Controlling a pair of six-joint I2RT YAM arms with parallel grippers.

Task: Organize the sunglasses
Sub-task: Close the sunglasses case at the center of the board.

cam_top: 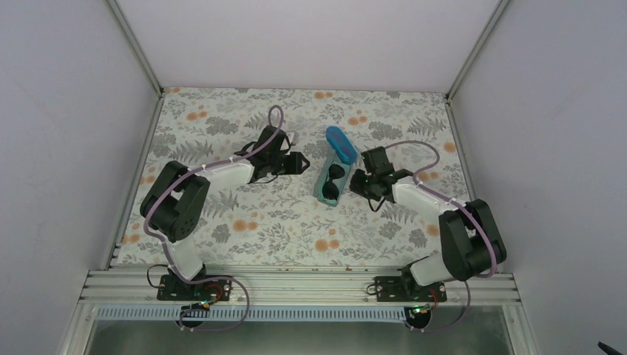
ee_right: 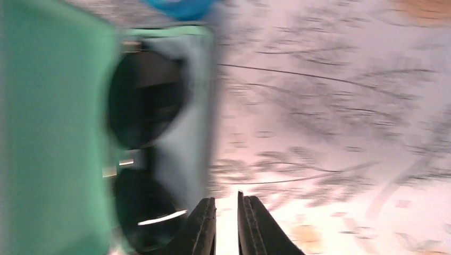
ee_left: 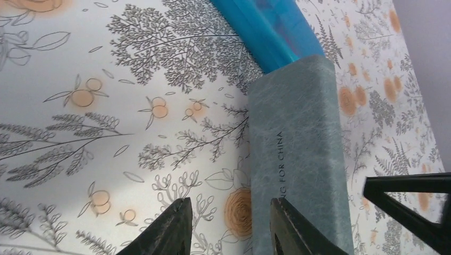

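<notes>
Top view, bottom edge: both arm bases on the metal rail, arms reaching up the frame over the floral table cover point(cam_top: 244, 222).

Left gripper point(cam_top: 302, 163), left of centre in the top view: released. In the left wrist view point(ee_left: 228, 226) fingers point(ee_left: 173, 231) stand well apart, patterned cover and a strip of the grey case between them. Right-hand finger of the pair overlaps the grey case point(ee_left: 298, 159) in that view; touching or just above it, cannot tell.

Right gripper point(cam_top: 356, 183), right of centre, tips just beside the case's right side. In the right wrist view point(ee_right: 226, 226): fingers point(ee_right: 205, 228) drawn almost together, a thin slit left, nothing gripped. View blurred.

Between the two grippers, centre of the top view: grey case point(cam_top: 318, 190) lying open, green lining point(ee_right: 48, 133) showing in the right wrist view.

Black sunglasses point(cam_top: 332, 183) inside the open case, folded, one dark lens point(ee_right: 141, 101) above the other in the right wrist view, left of the fingers.

Further up the frame: blue case point(cam_top: 340, 142), oblong, its lower end against the upper end of the grey case; in the left wrist view point(ee_left: 266, 26) it runs off the top edge.

Beyond: back of the cover, then plain pale walls.
</notes>
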